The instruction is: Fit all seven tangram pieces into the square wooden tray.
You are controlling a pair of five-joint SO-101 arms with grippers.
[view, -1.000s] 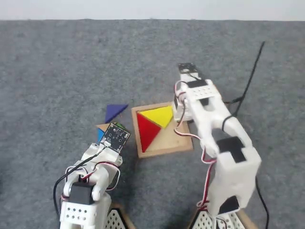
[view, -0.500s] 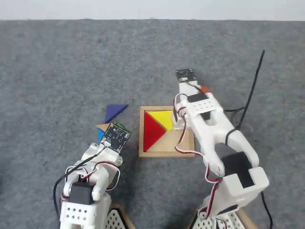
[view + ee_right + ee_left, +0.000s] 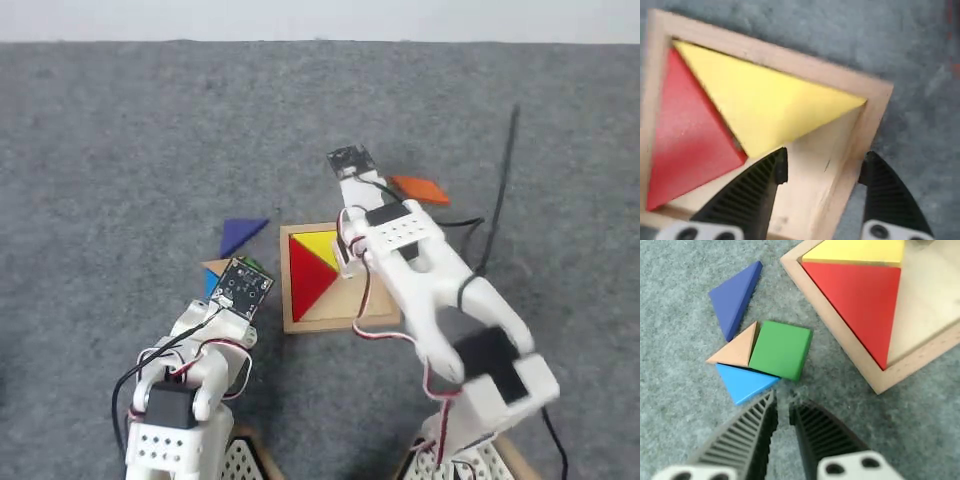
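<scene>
The square wooden tray [image 3: 340, 300] holds a red triangle [image 3: 308, 270] and a yellow triangle [image 3: 322, 243]. My right gripper [image 3: 824, 167] is open astride the tray's side wall [image 3: 770, 60], one finger inside beside the yellow triangle [image 3: 760, 105] and the red triangle [image 3: 685, 135], the other outside. Left of the tray lie a dark blue triangle [image 3: 735, 297], a green square [image 3: 781, 349], a tan triangle [image 3: 737, 347] and a light blue triangle [image 3: 745, 382]. My left gripper [image 3: 782, 407] is shut and empty, just short of the light blue triangle. An orange parallelogram [image 3: 418, 188] lies beyond the tray.
Grey carpet covers the whole table. A black cable [image 3: 500, 190] runs along the right arm near the orange piece. The tray's corner [image 3: 831, 315] sits close to the green square. Open carpet lies at the far left and far right.
The right arm swung left with the tray, which turned from tilted to square and slid slightly left. The orange parallelogram came out from behind the arm. The left arm kept still.
</scene>
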